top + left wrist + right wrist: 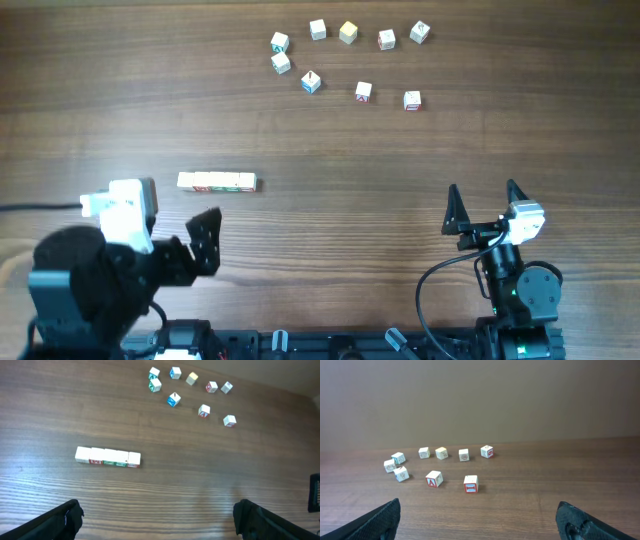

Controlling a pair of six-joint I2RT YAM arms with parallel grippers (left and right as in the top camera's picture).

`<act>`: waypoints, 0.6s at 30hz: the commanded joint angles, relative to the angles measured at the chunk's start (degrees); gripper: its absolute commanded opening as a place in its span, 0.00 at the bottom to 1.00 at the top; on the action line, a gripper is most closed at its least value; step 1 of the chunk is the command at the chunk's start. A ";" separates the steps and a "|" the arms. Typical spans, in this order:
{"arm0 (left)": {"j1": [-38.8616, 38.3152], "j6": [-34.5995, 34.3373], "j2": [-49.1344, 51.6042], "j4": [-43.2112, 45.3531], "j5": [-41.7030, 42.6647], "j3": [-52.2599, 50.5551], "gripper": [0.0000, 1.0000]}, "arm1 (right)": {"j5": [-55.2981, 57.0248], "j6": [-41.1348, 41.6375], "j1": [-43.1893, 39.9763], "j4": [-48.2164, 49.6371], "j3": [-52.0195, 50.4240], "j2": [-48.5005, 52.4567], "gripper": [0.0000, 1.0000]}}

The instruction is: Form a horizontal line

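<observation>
horizontal line lies on the wooden worktop, left of centre, a short straight row of whitish cubes touching edge to edge; in the left wrist view the horizontal line shows red and green marks on its near faces; it runs left-right, level with the worktop's long edge; nothing touches it

left tool released, jaws spread wide, both dark fingers at the bottom corners of its own view, gap bare, nothing held; it sits near the line on the robot's side, apart from it; in the overhead only one black finger is clear, the rest is under the white camera housing

right tool released too, jaws apart, nothing between them; well apart from the line, on the right side; right tool faces the loose cubes

nine loose cubes scattered at the far edge, well apart from the line and both tools; one yellowish cube in the back row; nearest ones in the right wrist view are a red-A cube and a red-marked cube, near each other, not touching
</observation>
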 commanded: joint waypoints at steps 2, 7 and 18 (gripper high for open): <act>-0.28 -0.31 -9.99 3.93 -2.56 -9.44 1.00 | -1.11 -1.01 -0.33 0.13 -0.04 -0.85 1.00; -0.17 -0.31 -21.97 12.87 -2.49 -22.67 1.00 | -1.11 -1.05 -0.33 0.13 -0.04 -0.85 0.99; 2.27 -0.33 -29.18 38.10 1.64 -48.06 1.00 | -1.11 -1.03 -0.33 0.13 -0.04 -0.85 0.99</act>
